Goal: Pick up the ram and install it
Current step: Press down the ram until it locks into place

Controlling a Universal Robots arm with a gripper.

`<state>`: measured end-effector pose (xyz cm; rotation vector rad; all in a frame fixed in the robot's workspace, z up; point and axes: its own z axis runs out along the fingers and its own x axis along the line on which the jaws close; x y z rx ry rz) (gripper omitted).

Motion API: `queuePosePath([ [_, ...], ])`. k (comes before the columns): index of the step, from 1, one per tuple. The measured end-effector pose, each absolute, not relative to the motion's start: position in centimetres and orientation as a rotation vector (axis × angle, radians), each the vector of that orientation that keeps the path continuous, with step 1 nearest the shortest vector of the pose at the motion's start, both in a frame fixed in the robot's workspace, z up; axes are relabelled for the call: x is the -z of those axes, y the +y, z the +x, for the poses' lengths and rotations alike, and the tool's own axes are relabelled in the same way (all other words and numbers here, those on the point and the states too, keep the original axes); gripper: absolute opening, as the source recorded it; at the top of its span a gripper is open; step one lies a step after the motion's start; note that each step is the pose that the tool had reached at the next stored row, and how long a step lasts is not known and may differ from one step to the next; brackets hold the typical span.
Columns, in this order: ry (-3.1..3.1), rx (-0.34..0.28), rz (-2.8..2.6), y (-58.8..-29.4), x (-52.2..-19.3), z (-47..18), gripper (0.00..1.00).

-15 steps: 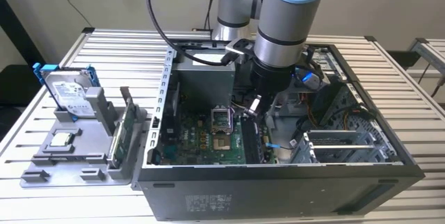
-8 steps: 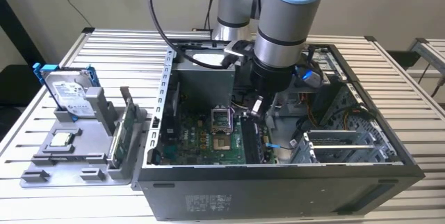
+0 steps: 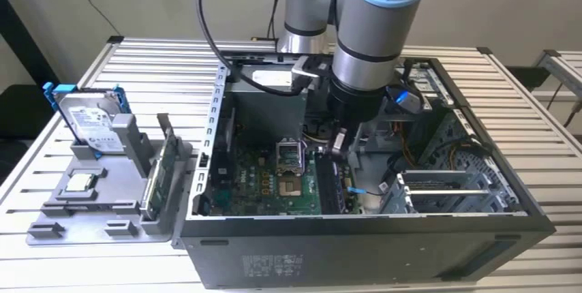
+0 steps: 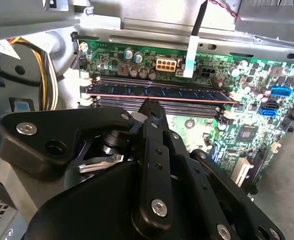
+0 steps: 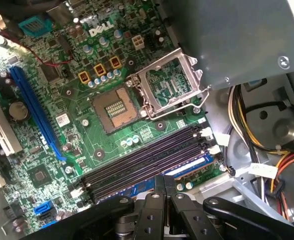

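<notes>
The ram [image 4: 187, 93] is a long dark stick with blue-black chips, standing on edge in the outermost memory slot of the green motherboard [image 5: 62, 145]. A short blue stretch of the ram [image 5: 189, 167] also shows in the first wrist view, beside the empty black slots [image 5: 147, 160]. My gripper [image 4: 149, 106] is down inside the open computer case [image 3: 364, 238], and its black fingers are closed together at the middle of the stick. The gripper [image 5: 165, 182] sits right over that slot, and in the exterior view the gripper [image 3: 339, 142] hangs low over the board.
On the exterior view's left, a grey fixture [image 3: 91, 204] holds a blue-framed hard drive [image 3: 89, 119], a green card [image 3: 157, 177] and a small chip [image 3: 80, 182]. Close to the slots are the open processor socket [image 5: 116, 107], its lifted frame [image 5: 164, 85] and yellow cables [image 5: 287, 160].
</notes>
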<state>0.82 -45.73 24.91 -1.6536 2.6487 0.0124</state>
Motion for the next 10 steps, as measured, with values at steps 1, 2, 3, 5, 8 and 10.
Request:
queuePosePath([
  [1, 2.644, -0.012, -1.661, -45.78, -24.88, 0.82, 0.11],
  [2, 2.639, -0.013, -1.669, -45.83, -24.86, 0.82, 0.11],
  [3, 2.634, -0.013, -1.677, -45.89, -24.83, 0.82, 0.11],
  [5, 2.621, -0.013, -1.697, -45.98, -24.72, 0.82, 0.11],
  [8, 2.582, -0.013, -1.756, -46.00, -24.52, 0.82, 0.11],
  [10, 2.554, -0.014, -1.797, -45.99, -24.29, 0.82, 0.11],
])
